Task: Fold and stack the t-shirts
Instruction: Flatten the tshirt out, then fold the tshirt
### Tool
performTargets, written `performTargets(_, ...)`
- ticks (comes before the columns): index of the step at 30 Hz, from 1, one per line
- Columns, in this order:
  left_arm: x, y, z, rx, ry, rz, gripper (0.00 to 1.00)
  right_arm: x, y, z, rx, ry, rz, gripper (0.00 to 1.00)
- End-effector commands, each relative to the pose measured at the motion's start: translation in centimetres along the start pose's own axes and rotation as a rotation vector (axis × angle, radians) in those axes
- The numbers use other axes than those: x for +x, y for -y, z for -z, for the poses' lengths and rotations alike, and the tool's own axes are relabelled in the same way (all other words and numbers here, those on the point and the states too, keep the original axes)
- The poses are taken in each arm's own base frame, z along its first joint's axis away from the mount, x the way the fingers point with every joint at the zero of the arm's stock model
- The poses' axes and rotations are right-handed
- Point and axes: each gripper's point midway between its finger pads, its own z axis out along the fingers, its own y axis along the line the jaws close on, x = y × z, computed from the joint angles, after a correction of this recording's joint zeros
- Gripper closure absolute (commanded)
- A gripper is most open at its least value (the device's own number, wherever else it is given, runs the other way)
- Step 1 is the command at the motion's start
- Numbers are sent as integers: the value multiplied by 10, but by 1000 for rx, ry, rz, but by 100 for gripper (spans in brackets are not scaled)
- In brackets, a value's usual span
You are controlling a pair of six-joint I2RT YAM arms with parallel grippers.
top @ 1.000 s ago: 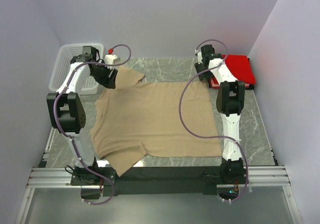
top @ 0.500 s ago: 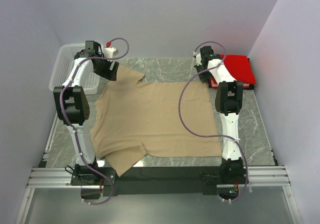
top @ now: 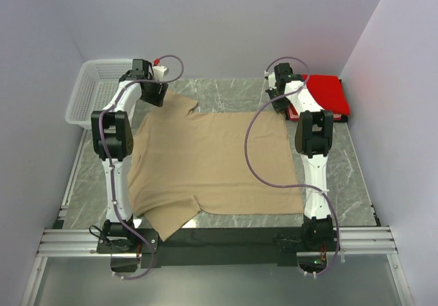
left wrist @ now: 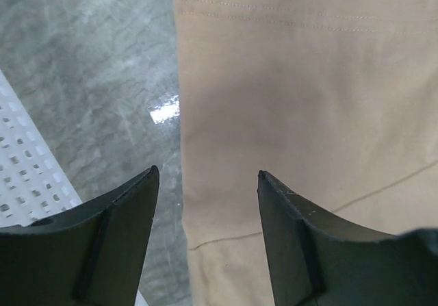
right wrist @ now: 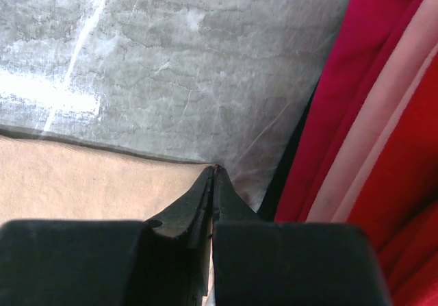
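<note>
The tan t-shirt (top: pixel 212 159) lies spread flat on the grey marble table. Its far-left sleeve (top: pixel 179 104) points to the back. My left gripper (top: pixel 156 95) hovers over that sleeve. In the left wrist view it (left wrist: pixel 207 176) is open and empty, with the sleeve's left edge (left wrist: pixel 287 100) between the fingers. My right gripper (top: pixel 279 105) sits at the shirt's far right corner. In the right wrist view it (right wrist: pixel 214 170) is shut, with tan cloth (right wrist: pixel 82 179) pinched at the tips. The red t-shirt (top: pixel 327 94) lies folded at the far right and also shows in the right wrist view (right wrist: pixel 390 135).
A white mesh basket (top: pixel 96 87) stands at the far left, close to my left arm; its rim shows in the left wrist view (left wrist: pixel 24 189). Bare marble (top: pixel 233 94) lies behind the tan shirt. Walls close in on three sides.
My left arm has moved down and toward the back, and now hangs over the tan sleeve. The right arm and both shirts have not moved.
</note>
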Motion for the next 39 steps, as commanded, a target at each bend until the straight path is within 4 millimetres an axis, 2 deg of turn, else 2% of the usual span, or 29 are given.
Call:
performTargets(1,2,-11,-9,-66,-7,1,36,6,1,12,-15,-17,5,100)
performTargets(4,17,-14,-20,-87,-46,-3,37,5,1,14,-15,-16,5,100)
performTargets(8,22,-16,-32,-96,-51,-3,43,7,-2,14,-35,-16,10,100)
performTargets(10,19,-16,-34,-90,-41,-6,47,7,-3,15,-38,-17,14,100)
performTargets(13,22,-9,-43,-46,-48,-9,52,6,-3,17,-44,-15,19,100)
performTargets(18,23,10,-50,27,-40,-26,47,2,-5,21,-58,-7,27,100)
performTargets(21,25,15,-56,41,-46,-29,49,2,-4,24,-61,-4,32,100)
performTargets(24,27,17,-62,50,-51,-19,55,0,-5,27,-64,2,43,100)
performTargets(29,29,20,-65,70,-56,-12,78,-4,-3,34,-61,19,52,100)
performTargets(30,28,19,-64,67,-56,-13,85,-4,-3,34,-60,21,53,100)
performTargets(31,27,18,-62,64,-54,-16,96,-6,-3,37,-61,25,53,100)
performTargets(32,22,16,-58,59,-41,-17,99,-9,-2,39,-60,32,52,100)
performTargets(33,23,11,-56,49,-40,-9,100,-9,-2,40,-60,32,52,100)
performTargets(36,7,1,-33,46,14,0,100,-13,-1,48,-57,45,61,100)
performTargets(37,-6,-3,-18,39,47,-5,100,-14,0,52,-54,51,68,100)
performTargets(39,-11,-5,-5,55,75,-19,100,-18,3,63,-48,75,75,100)
